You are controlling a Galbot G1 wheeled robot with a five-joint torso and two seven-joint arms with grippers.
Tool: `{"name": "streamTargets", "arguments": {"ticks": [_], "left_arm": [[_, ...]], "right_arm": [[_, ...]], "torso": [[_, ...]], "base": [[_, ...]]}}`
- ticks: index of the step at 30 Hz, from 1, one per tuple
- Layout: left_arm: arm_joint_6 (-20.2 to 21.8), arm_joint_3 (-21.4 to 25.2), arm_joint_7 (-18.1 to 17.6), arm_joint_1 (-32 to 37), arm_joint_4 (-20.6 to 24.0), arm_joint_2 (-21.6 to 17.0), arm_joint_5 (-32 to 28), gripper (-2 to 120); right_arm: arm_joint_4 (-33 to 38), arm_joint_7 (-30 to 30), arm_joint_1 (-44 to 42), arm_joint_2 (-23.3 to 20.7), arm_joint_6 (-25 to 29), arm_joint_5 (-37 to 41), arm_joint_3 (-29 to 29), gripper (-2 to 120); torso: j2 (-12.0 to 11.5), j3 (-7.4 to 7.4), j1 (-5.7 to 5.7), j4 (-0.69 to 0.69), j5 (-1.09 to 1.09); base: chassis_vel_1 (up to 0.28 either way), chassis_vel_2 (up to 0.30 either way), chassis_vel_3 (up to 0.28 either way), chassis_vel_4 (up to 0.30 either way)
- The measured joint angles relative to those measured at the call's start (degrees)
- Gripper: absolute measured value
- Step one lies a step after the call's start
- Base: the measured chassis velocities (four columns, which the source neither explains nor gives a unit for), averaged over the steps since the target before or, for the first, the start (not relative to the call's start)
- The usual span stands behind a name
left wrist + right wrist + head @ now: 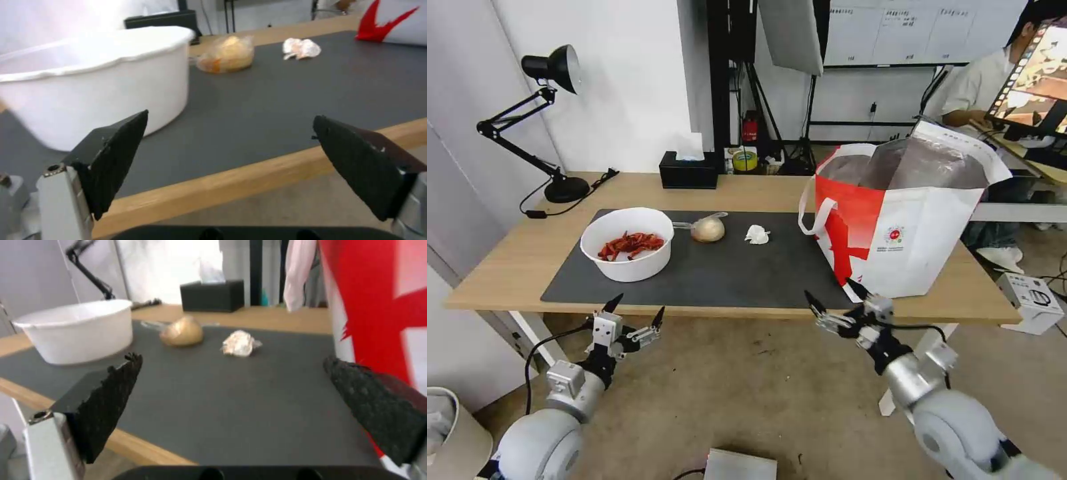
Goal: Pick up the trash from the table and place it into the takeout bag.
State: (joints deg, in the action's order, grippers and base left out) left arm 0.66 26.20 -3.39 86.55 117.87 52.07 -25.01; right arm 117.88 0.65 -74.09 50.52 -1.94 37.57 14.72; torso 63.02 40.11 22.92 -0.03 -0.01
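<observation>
- Left gripper [634, 315] hanging just off the table's [507, 267] front edge, near the left end, black fingers [116, 150] spread wide, nothing between them.
- Right gripper [832, 299] likewise off the front edge, toward the right end, close beside the takeout bag's [924, 247] lower front corner, fingers [106, 400] spread wide and empty.
- White bowl [627, 243] of red scraps sitting on the left part of the dark mat [727, 273], nearest the left gripper.
- Clear bag with a pale lump [707, 229] lying just beside the bowl toward the mat's back edge; crumpled tissue [757, 234] a little further along, also near the back edge, apart from both.
- Takeout bag standing upright at the table's right end, mouth open, foil lining showing, white strap drooping over its left side.
- Nothing yet lifted, by the look of it: all three pieces on the mat.
- Bowl likely stiff but thin-walled and loose-filled: best pinched over the rim and kept level, or scraps spill.
- Tissue surely feather-light and soft: a straight top pinch across the crumple should do, though easily dropped.
- Bagged lump probably slippery film over a soft mass: twisted tail or a squeeze across the bulge looks the safer hold.
</observation>
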Motion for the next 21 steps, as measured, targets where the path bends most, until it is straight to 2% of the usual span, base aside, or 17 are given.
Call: {"name": "streamTargets", "arguments": {"ticks": [2, 4, 9, 10, 13, 18, 21], "left_arm": [[0.03, 0.00, 0.00, 0.01, 0.05, -0.04, -0.09, 100], [0.04, 0.33, -0.01, 0.34, 0.31, -0.10, -0.19, 100], [0.07, 0.84, -0.03, 1.06, 0.59, 0.02, -0.31, 100], [0.07, 0.84, -0.03, 1.06, 0.59, 0.02, -0.31, 100], [0.11, 0.92, -0.07, 1.08, 0.60, 0.21, -0.32, 100], [0.14, 1.39, -0.13, 1.15, 0.58, 0.53, -0.32, 100], [0.15, 1.82, -0.17, 1.19, 0.50, 0.80, -0.37, 100]], "right_arm": [[-1.17, 0.64, 2.64, -0.18, -1.15, 0.27, -2.08, 100], [-3.57, 2.65, 10.08, -0.53, -4.10, 1.39, -7.15, 100], [-9.00, 6.36, 22.35, 0.20, -7.79, 3.69, -16.34, 100], [-9.00, 6.36, 22.35, 0.20, -7.79, 3.69, -16.34, 100], [-13.42, 8.67, 29.64, 2.18, -9.63, 6.02, -21.52, 100], [-18.01, 11.91, 36.82, 4.93, -11.88, 8.05, -26.16, 100], [-21.50, 15.96, 42.12, 8.02, -14.81, 9.03, -29.19, 100]], "torso": [[0.00, 0.00, 0.00, 0.00, 0.02], [0.00, 0.00, 0.00, 0.06, 0.00], [-0.01, 0.00, 0.00, 0.05, 0.00], [-0.01, 0.00, 0.00, 0.05, 0.00], [-0.01, 0.00, 0.00, 0.04, 0.00], [-0.01, 0.00, 0.00, 0.04, 0.00], [-0.01, 0.01, 0.01, 0.04, 0.00]], "base": [[0.000, 0.000, 0.000, 0.000], [0.000, 0.000, 0.000, 0.000], [0.000, 0.000, 0.000, 0.000], [0.000, 0.000, 0.000, 0.000], [0.000, 0.000, 0.000, 0.000], [0.000, 0.000, 0.000, 0.000], [0.000, 0.000, 0.000, 0.000]]}}
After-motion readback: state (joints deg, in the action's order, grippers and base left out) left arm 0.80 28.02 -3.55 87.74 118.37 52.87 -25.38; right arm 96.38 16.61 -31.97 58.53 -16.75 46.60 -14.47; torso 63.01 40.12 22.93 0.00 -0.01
